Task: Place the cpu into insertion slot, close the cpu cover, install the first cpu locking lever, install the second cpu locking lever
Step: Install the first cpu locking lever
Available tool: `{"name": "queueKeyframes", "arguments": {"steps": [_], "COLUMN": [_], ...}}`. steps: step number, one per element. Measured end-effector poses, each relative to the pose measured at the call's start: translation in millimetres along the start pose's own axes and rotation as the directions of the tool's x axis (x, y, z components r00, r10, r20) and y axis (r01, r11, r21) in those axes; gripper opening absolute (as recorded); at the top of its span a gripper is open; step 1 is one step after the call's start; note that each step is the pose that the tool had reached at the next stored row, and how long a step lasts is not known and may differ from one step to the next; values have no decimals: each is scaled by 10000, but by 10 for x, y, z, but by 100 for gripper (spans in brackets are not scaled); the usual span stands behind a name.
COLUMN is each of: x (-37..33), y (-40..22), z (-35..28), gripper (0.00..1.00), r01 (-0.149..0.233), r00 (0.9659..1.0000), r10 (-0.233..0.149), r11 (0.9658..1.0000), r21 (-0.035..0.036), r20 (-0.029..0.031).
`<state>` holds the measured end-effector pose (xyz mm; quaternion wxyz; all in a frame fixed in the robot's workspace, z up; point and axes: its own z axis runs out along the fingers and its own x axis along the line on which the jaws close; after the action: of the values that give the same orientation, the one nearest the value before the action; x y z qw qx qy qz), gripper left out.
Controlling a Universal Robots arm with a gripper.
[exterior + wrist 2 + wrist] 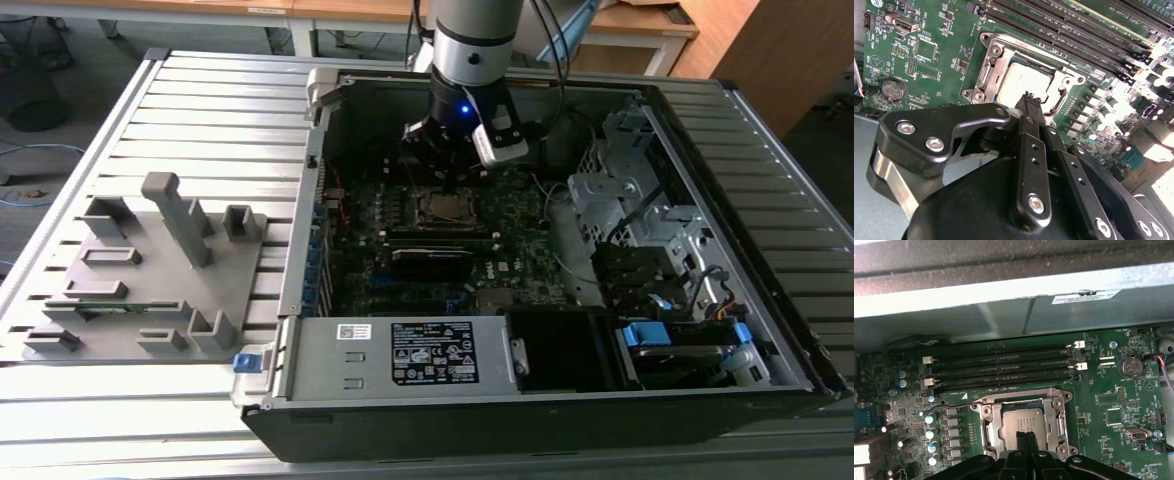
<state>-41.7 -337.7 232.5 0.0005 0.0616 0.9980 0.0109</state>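
The gripper point(1029, 98) has its fingers pinched together with nothing between them. The tips hang just over the cpu point(1021, 82). It's seated in the insertion slot point(447, 207), at the claw's 6 o'clock in the exterior view, and the cpu cover point(990, 426) looks down. Guessing an off-centre push skids off the frame and scratches the chip.

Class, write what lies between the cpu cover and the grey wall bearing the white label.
Long black slots lie there, in the first wrist view.
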Motion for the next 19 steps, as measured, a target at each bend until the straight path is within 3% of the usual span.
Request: {"name": "queueKeyframes", "arguments": {"steps": [10, 19], "x": [191, 207], "y": [-24, -25], "z": [0, -1], "gripper": [11, 11], "r01": [0, 23], "r00": [10000, 10000], "r10": [0, -22], "r11": [10000, 10000], "r21": [-7, -13], "r20": [58, 85]}}
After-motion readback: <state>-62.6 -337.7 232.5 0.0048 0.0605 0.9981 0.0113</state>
